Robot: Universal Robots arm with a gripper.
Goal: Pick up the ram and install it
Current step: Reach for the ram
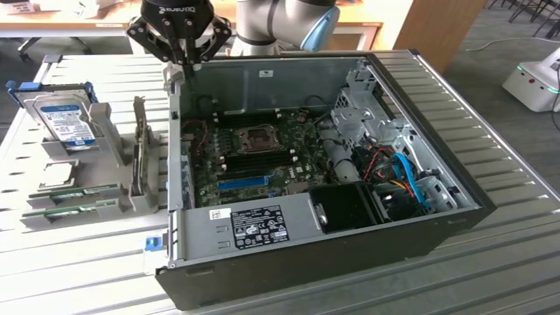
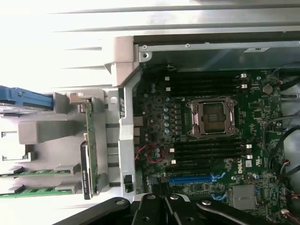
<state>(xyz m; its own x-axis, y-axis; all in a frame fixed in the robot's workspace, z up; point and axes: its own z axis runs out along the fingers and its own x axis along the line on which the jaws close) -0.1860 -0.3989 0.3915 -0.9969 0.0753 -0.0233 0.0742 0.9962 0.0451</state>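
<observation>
Two green ram sticks (image 1: 75, 194) lie side by side on edge in a grey holder (image 1: 105, 216) on the table, at the exterior view's left of the open computer case (image 1: 306, 249). The wrist view has the same ram sticks (image 2: 40, 172) beside the case wall. My gripper (image 1: 186, 64) hangs shut above the case's far corner on that same side, well away from the ram, with nothing between its fingers. The wrist view shows the gripper (image 2: 161, 183) pressed together over the motherboard (image 2: 211, 154). Black empty memory slots (image 1: 256, 119) flank the CPU socket (image 1: 260, 138).
A silver hard drive with a blue label (image 1: 68, 123) and a dark expansion card (image 1: 140, 154) stand upright in the same holder. Inside the case are cables (image 1: 407, 177), a drive cage (image 1: 359, 111) and a black fan shroud (image 1: 350, 207). The slatted metal table (image 1: 490, 262) extends around.
</observation>
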